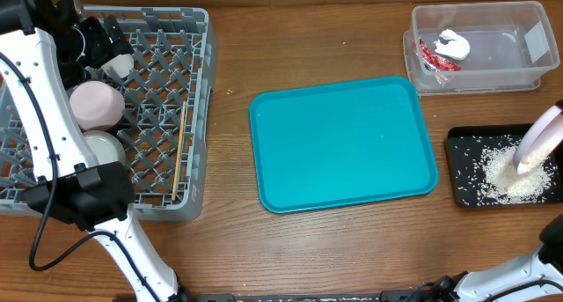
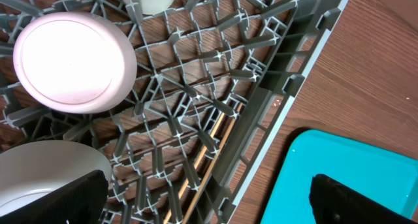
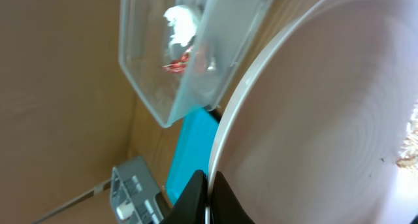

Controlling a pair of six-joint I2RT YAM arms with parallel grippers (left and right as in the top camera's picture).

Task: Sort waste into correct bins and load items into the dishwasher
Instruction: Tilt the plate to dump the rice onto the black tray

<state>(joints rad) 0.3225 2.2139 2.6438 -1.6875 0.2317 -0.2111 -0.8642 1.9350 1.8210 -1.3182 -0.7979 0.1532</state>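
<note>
Clamped on the rim of the large white round plate tilted over the shallow black rectangular tray, the right gripper should tip steeply within its walls to shed the loose white rice crumbs; the left gripper hangs open.

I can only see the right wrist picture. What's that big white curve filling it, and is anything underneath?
Observer: It's a large white plate, held tilted over a shallow black tray.
Visitor: Is anything in that tray?
Observer: Yes, white rice crumbs lie heaped there, under the plate's lower edge.
Visitor: And the other arm?
Observer: The left gripper hangs open above the grey dish rack.
</note>
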